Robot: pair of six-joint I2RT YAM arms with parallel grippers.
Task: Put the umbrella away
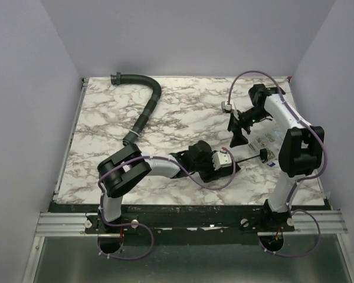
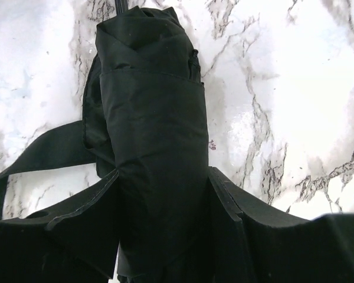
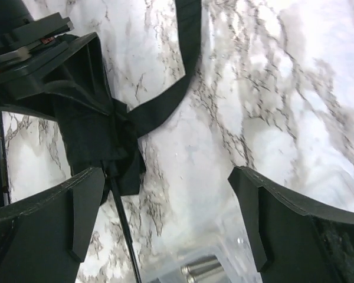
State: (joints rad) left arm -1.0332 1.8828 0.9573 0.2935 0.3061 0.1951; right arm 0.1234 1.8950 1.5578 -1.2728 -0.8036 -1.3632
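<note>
Inside the left tool [image 2: 162, 197], the bundled umbrella [image 2: 150, 118] sits gripped.

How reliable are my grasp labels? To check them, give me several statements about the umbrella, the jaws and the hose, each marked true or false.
1. The left gripper has its jaws closed on the umbrella. True.
2. The right gripper is clamped on the umbrella's shaft. False: its jaws stand open and grip nothing.
3. The black ribbed hose lies toward the table's far left, apart from the umbrella. True.
4. The umbrella's canopy is spread wide open. False: it is folded into a short bundle.
</note>
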